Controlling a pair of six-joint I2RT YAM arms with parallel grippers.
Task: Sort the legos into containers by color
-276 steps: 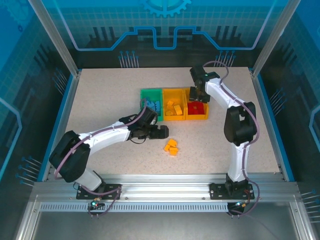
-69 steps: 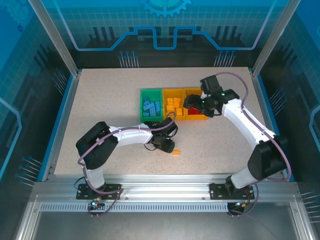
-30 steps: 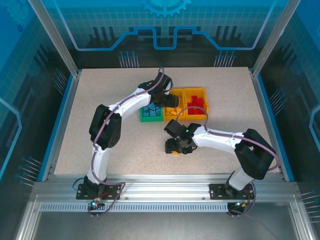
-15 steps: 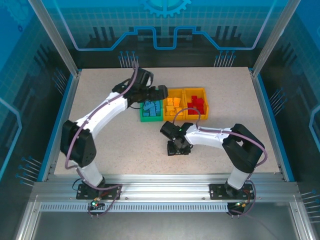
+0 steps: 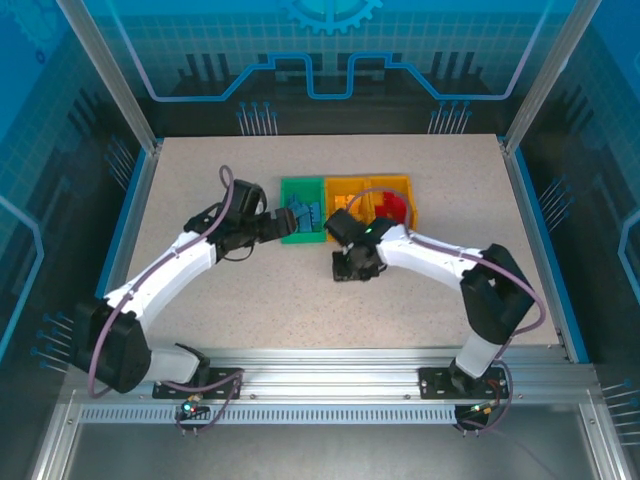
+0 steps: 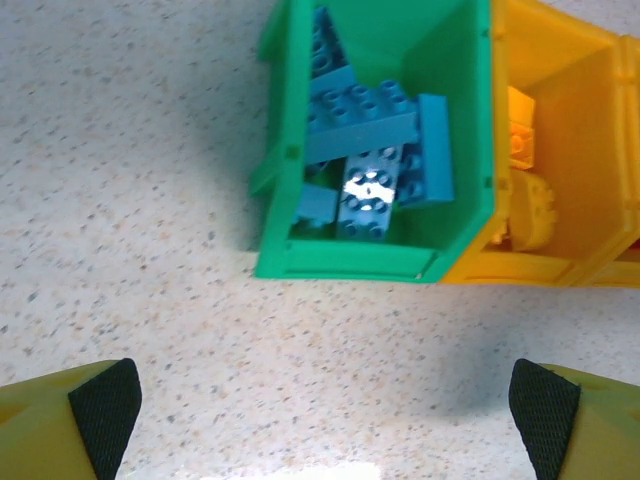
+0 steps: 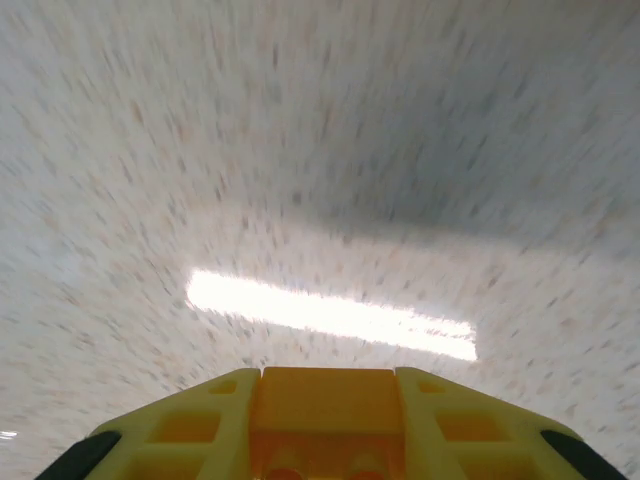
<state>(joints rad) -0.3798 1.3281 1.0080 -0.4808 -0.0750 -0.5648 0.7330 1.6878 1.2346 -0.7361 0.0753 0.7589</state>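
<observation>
While the left gripper (image 6: 325, 420) hangs wide open and empty near the green bin (image 6: 350, 268), blue bricks (image 6: 375, 150) lie jumbled inside it, the longest slanting across. Two orange bins (image 5: 385, 182) continue the row rightward. In front of them, the right gripper (image 7: 325, 435) pinches a blurred orange brick (image 7: 325, 400) over the table (image 7: 330, 150).

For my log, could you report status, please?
Left claw open, empty, beside green bin. Right claw shut on orange lego, short of yellow bins. No obstruction seen.
</observation>
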